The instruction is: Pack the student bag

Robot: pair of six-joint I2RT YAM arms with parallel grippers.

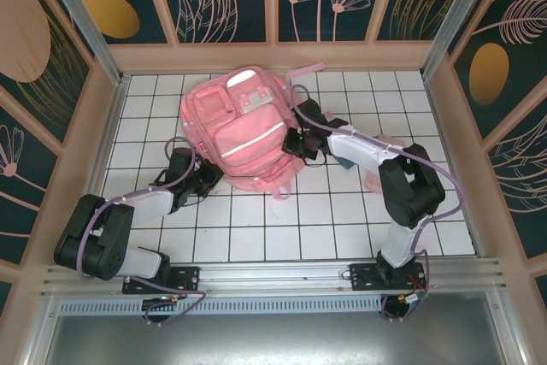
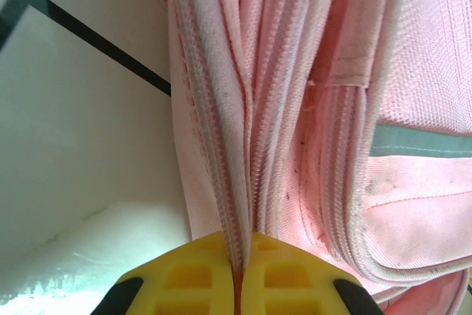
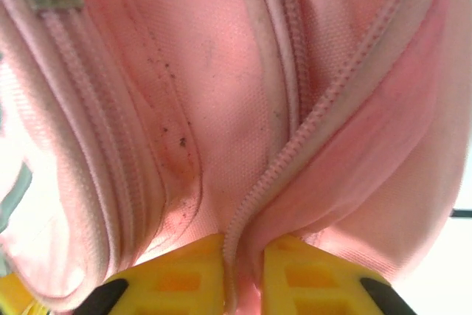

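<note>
Student bag (image 1: pixel 244 126) lies between the left claw (image 2: pixel 237 248), pinching its zipper edge, and right claw (image 3: pixel 243 252), pinching the opposite seam.

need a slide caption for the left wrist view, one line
Left gripper shut on a zipper-edged fold of the pink student bag, white gridded table at left.

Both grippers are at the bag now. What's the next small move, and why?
Probably ease the right gripper slightly away from the left gripper to tension the student bag. The left is shut and the right is closing on zipper seams on opposite sides of it, and the fabric between looks slack and folded.
</note>
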